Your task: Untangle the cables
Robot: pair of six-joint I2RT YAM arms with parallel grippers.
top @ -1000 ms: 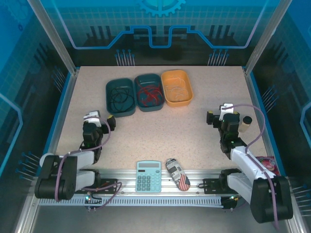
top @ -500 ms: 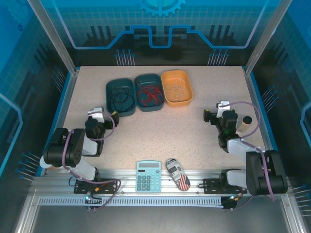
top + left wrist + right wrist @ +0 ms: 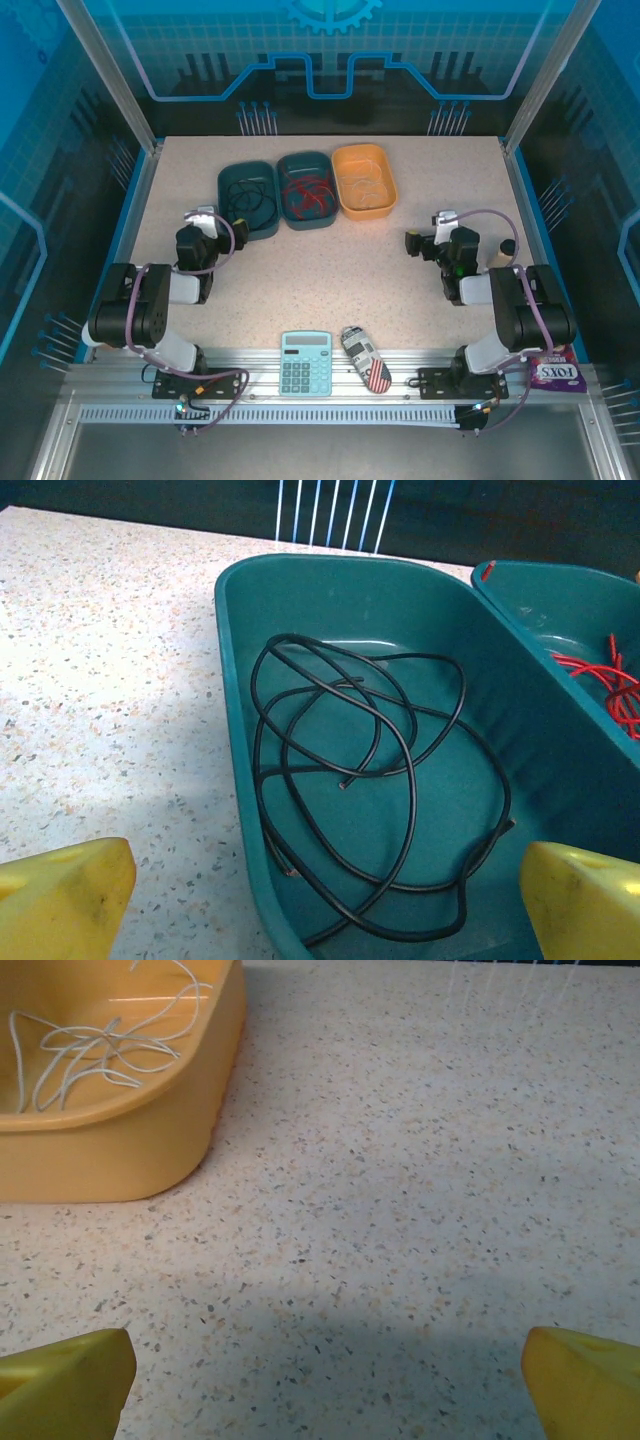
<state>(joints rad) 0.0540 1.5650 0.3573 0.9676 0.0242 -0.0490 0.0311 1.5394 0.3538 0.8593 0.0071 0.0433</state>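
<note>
Plainly, left gripper (image 3: 320, 905) and right gripper (image 3: 320, 1385) gape empty (cables (image 3: 308, 196) lie within bin rims (image 3: 226, 660)).

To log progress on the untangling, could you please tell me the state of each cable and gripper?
black cable: loosely coiled in the left teal bin
red cable: bundled in the middle teal bin
pale cable: lying loose in the orange bin
left gripper: open, empty
right gripper: open, empty

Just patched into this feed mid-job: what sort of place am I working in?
Likely a robot lab work cell, not a home: a speckled table boxed in by aluminium frame posts and blue printed panels.
</note>
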